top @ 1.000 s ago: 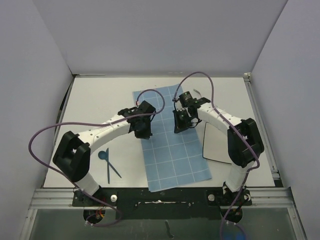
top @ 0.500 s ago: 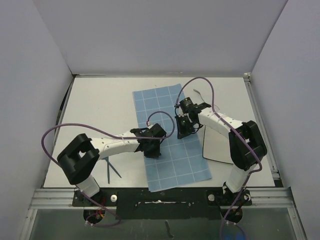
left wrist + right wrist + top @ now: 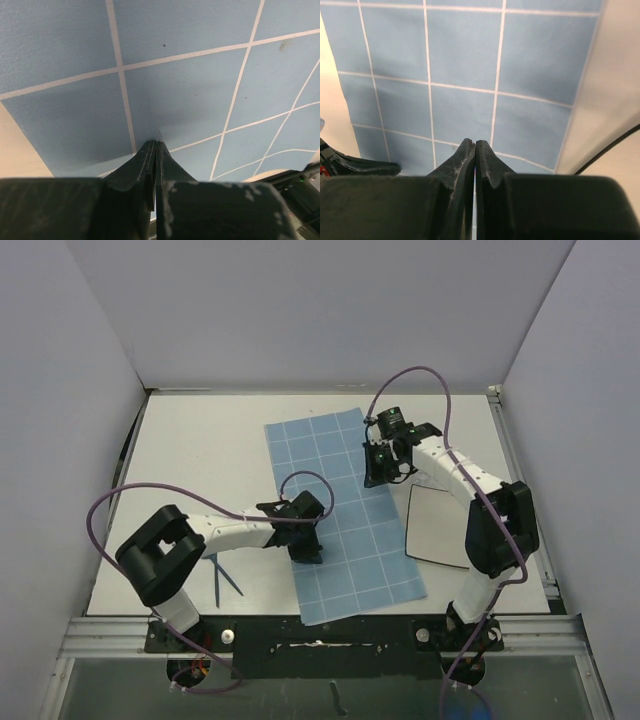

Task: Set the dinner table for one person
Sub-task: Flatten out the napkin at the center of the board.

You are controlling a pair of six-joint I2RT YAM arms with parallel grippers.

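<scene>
1. Starting with the dinner table (image 3: 200, 450): it's the big white top filling the middle of the overhead view, with both arms bolted at its near edge.
2. A blue mat (image 3: 345, 530) with white grid lines lies on the middle of the table, running near to far and a bit skewed.
3. The left gripper (image 3: 308, 546) is pinched fully closed with nothing between its fingers, over the mat's left side toward the near end. Its wrist view puts the tips right down by the cloth, but contact is hard to call.
4. The right gripper (image 3: 384, 470) is closed up too and empty, over the mat's far right part, close to that edge.
5. A white square piece (image 3: 437, 527) with a dark edge lies on the table just right of the mat.
6. Some dark blue utensils (image 3: 224, 580) lie left of the mat on the near side, partly hidden by the left arm.
</scene>
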